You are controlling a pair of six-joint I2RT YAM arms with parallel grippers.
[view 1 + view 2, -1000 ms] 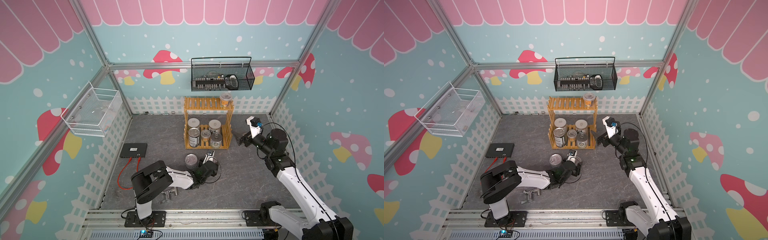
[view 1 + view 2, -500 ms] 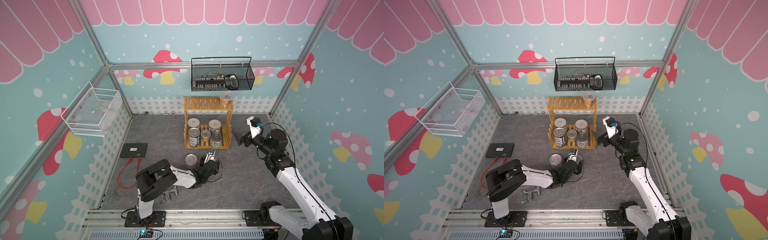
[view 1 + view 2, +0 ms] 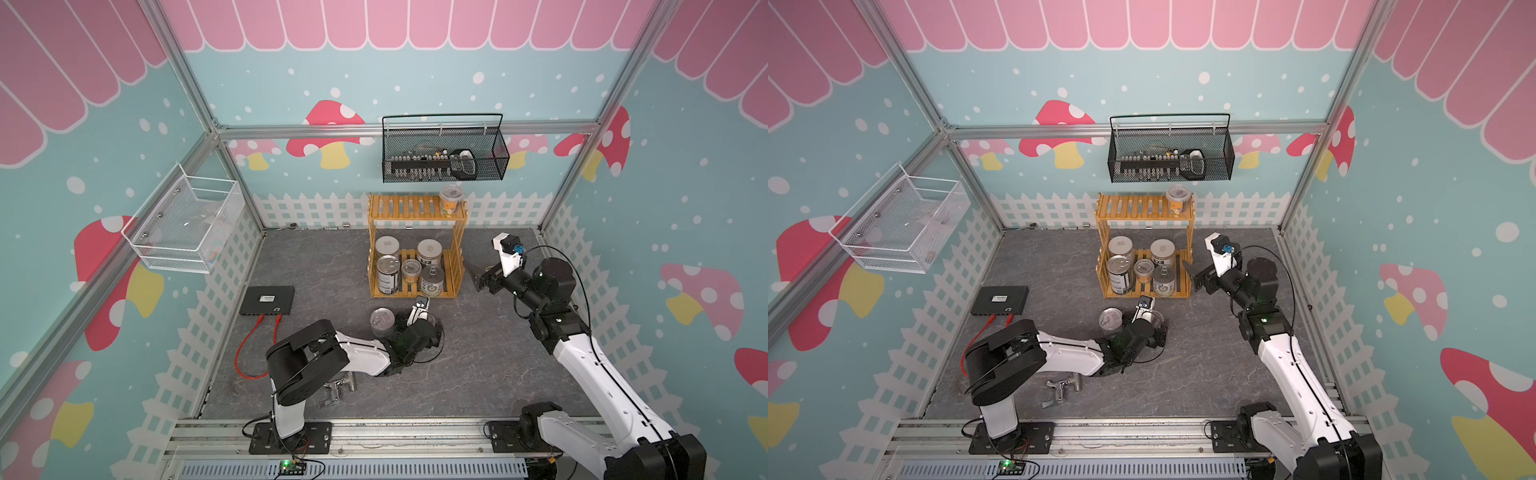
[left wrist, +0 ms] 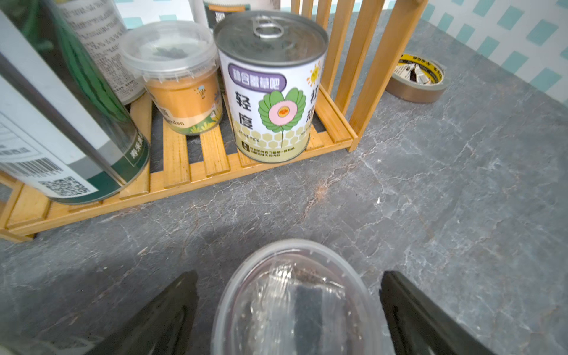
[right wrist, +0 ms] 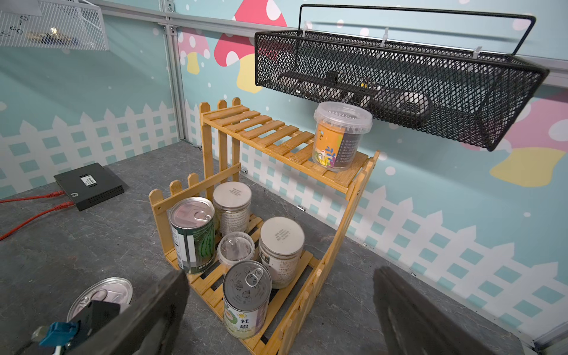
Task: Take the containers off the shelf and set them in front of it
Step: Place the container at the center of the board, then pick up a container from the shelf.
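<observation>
The left arm (image 3: 361, 359) and the right arm (image 3: 582, 361) are wearing white shells between bulky black round joints, each standing on a black plate bolted to the metal rail (image 3: 415, 432). Far from the rail, a small green light (image 3: 559, 320) is glowing on each wrist. A thin black cable is looping off the right arm's white camera block (image 3: 505, 245) (blue plug on it). The fingers (image 4: 159, 319) are showing as black wedges.

left arm (image 3: 357, 361): stretched out low and forward, forearm nearly level | left hand (image 4: 289, 276): low, tilted slightly down, 2 black fingers (image 4: 166, 310) spread wide | right arm (image 3: 590, 365): reared up from its base, elbow high, wrist bent over | right hand (image 3: 478, 279): raised, aimed leftward and down, 2 fingers spread wide apart
</observation>
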